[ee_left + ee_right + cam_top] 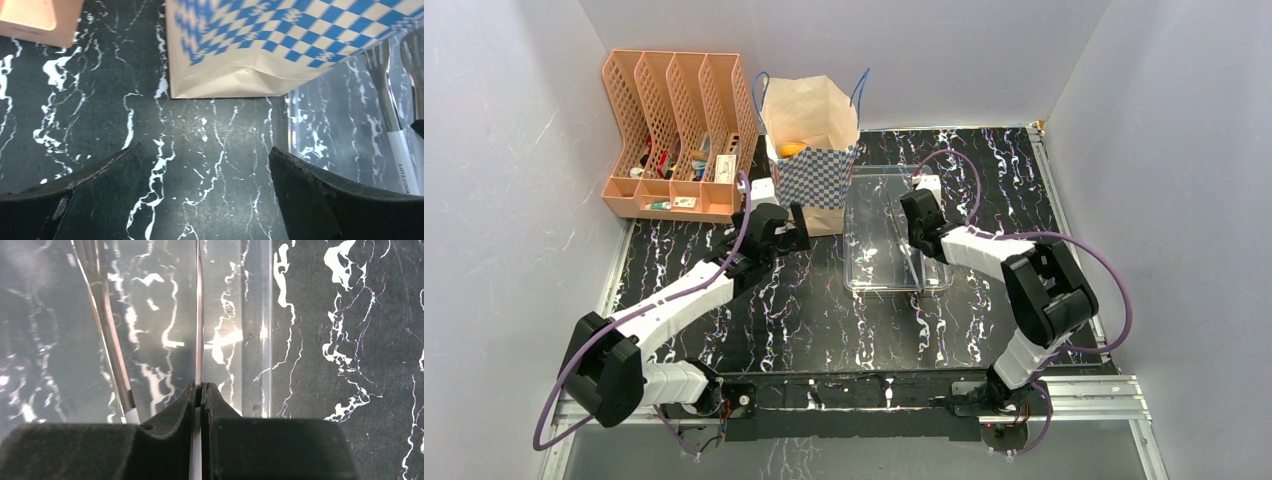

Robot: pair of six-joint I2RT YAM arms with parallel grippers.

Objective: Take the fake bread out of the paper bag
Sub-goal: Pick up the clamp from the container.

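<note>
The tan paper bag [809, 108] with its blue-checked band stands open at the back of the table, and an orange piece of fake bread [792, 148] shows inside its mouth. My left gripper [796, 238] hovers open over bare table just in front of the bag's base [235, 75], holding nothing [205, 148]. My right gripper [919, 218] is over the clear tray [884, 287], shut on one thin arm of the metal tongs [199, 315]. The tongs' other arm [107, 315] splays off to the left.
A peach mesh file organizer [674, 150] with small items stands left of the bag, its corner visible in the left wrist view [35, 20]. The tray's rim [270, 340] runs beside my right fingers. The tongs' forked tips [380, 55] point toward the bag. Grey walls close in three sides.
</note>
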